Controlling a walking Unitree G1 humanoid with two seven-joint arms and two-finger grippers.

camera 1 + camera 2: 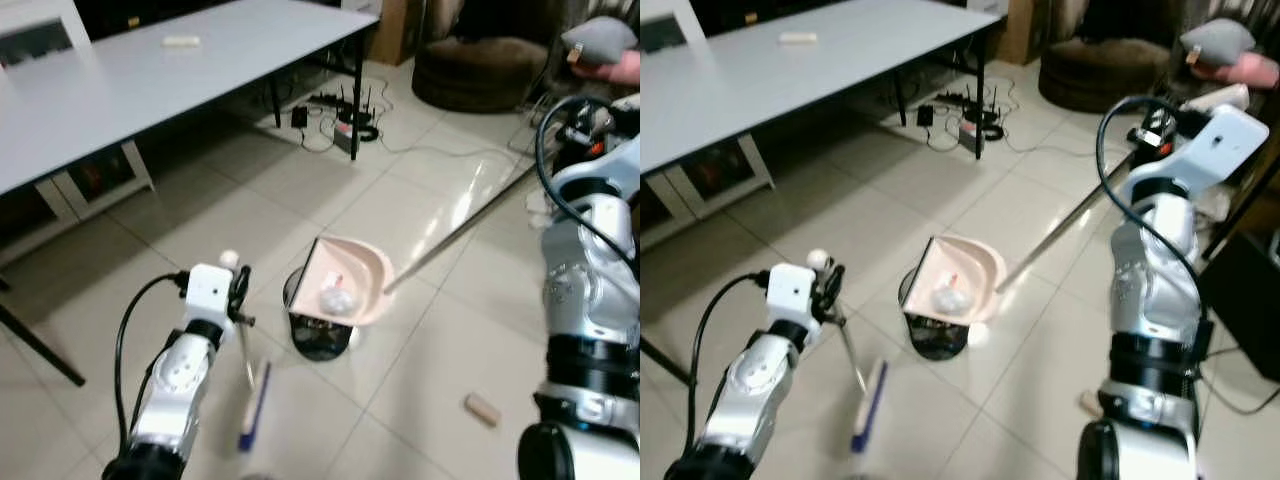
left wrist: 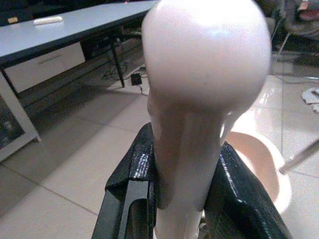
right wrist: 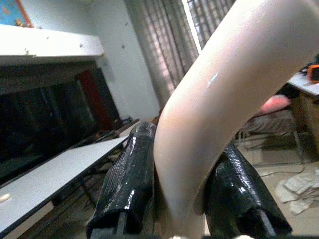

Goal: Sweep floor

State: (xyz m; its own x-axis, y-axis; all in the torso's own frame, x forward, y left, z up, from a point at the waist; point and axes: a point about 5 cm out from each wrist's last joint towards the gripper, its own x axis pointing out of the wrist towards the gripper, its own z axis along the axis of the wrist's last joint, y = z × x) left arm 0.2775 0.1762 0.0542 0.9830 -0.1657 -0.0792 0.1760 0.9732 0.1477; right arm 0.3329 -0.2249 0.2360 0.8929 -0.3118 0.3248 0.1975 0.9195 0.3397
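Observation:
My left gripper (image 1: 236,292) is shut on the broom's handle, and its pink knob (image 2: 207,55) rises between the black fingers (image 2: 130,196). The thin rod runs down to the blue and white brush head (image 1: 254,404) on the tiles. My right gripper (image 1: 1160,125) is shut on the cream curved grip (image 3: 219,99) of the dustpan's long metal pole (image 1: 460,228). The pink dustpan (image 1: 358,270) is tilted over a small black bin (image 1: 318,340), with a crumpled white wad (image 1: 338,299) lying in it. A bright spot of reflected light shows on the tiles beside the bin.
A small wooden block (image 1: 482,408) lies on the tiles at the right. A grey table (image 1: 150,70) spans the back left, with a power strip and cables (image 1: 342,128) under its far end. A brown pouf (image 1: 480,70) stands at the back. A black leg (image 1: 40,350) slants at the left.

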